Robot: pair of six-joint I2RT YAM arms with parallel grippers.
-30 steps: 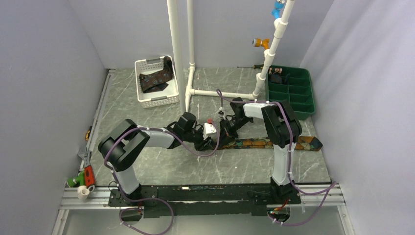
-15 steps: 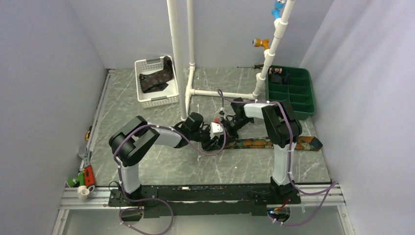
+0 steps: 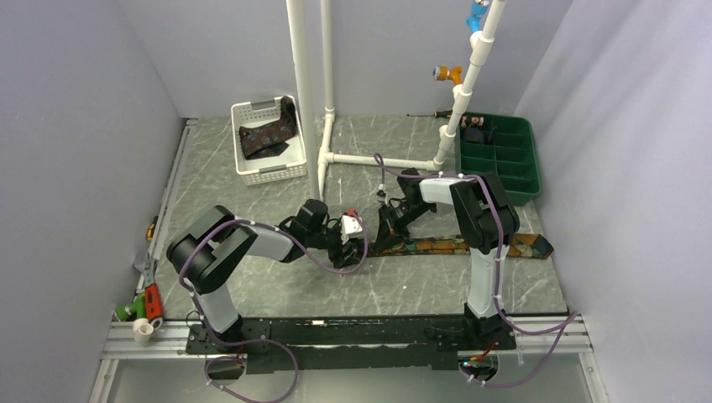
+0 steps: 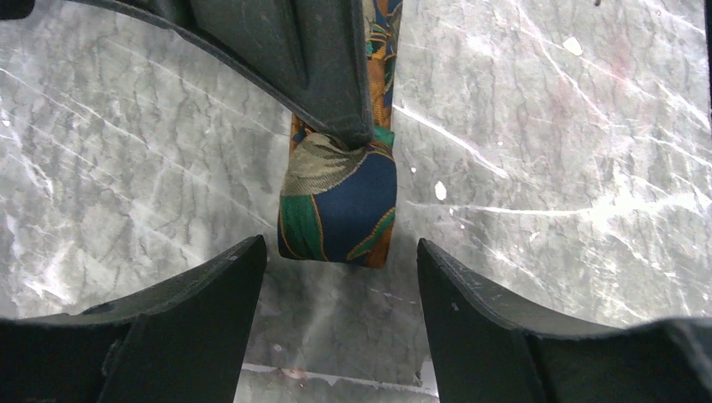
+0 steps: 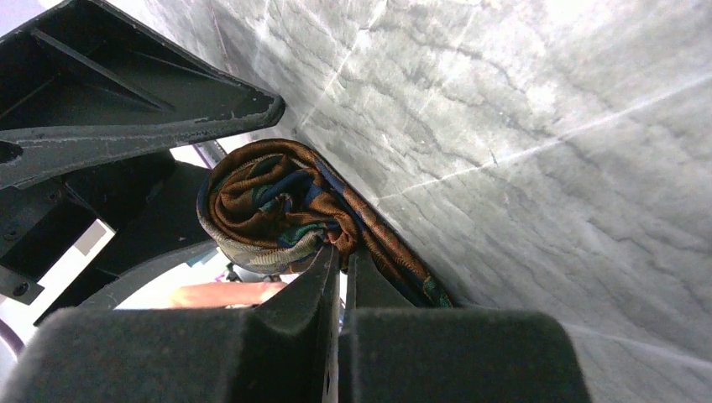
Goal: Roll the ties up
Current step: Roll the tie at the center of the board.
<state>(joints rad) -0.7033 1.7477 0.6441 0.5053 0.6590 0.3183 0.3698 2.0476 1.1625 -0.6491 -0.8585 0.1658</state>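
Nearest the viewer, both arms reach inward from their bases across the grey marbled worktop (image 3: 403,290) and meet near its middle.

The left claw (image 3: 350,249) is spread wide and holds nothing. Seen from its wrist, its two dark fingers (image 4: 210,285) stand on either side of a small coil (image 4: 340,206) of fabric, close to it but not touching.

The coil is one end of the mottled orange and teal tie (image 3: 453,246), wound over on itself a few turns and resting on the worktop.

The right claw (image 3: 384,235) is closed tight on the tie. Its wrist view shows the fingers (image 5: 369,294) pressed together, pinching the fabric at the coil's lower edge. The loose brown and orange loops bulge just above them.

Beyond the coil, the rest of this tie lies flat and unrolled. It stretches away to the right, with its wide end near the right-hand wall. Most of its length appears to be left to roll.

Farther back on the left stands a white basket (image 3: 252,174). A second tie (image 3: 267,137), dark with pale motifs, lies loosely inside with one end draped over the rim. It does not look rolled.

At the far right sits a green compartment tray (image 3: 531,164). Its contents are too small to make out.

Judging by all this, the task is at an early stage: one tie is begun and the other untouched.
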